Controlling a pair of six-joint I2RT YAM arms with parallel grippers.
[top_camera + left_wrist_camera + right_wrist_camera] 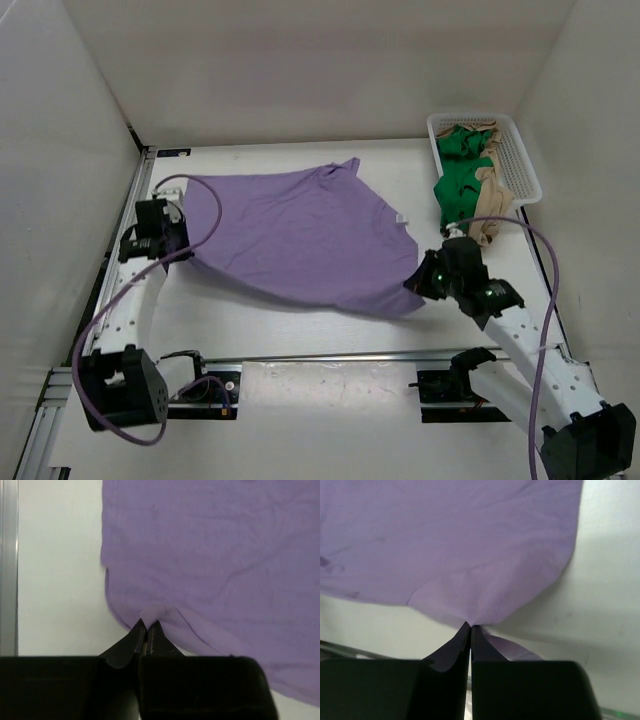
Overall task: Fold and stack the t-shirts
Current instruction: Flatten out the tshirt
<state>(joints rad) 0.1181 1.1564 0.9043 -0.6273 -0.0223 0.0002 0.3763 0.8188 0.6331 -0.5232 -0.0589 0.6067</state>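
The purple shirt [300,235] lies spread in the middle of the worktop [250,330], collar toward the right side; the left claw [146,627] is clenched on its left near edge, a small pucker of cloth between the tips; the right claw [470,627] is clenched on the right near corner, where the cloth rides up a little. The green shirt [460,170] and tan shirt [490,205] sit heaped in the basket [520,160] at far right, not yet folded. The step looks like drawing the shirt flat or starting a fold; to do it well, I judge both claws should move together at equal height, the cloth just taut between them; an uneven pull could skew it or slip a thin pinch.
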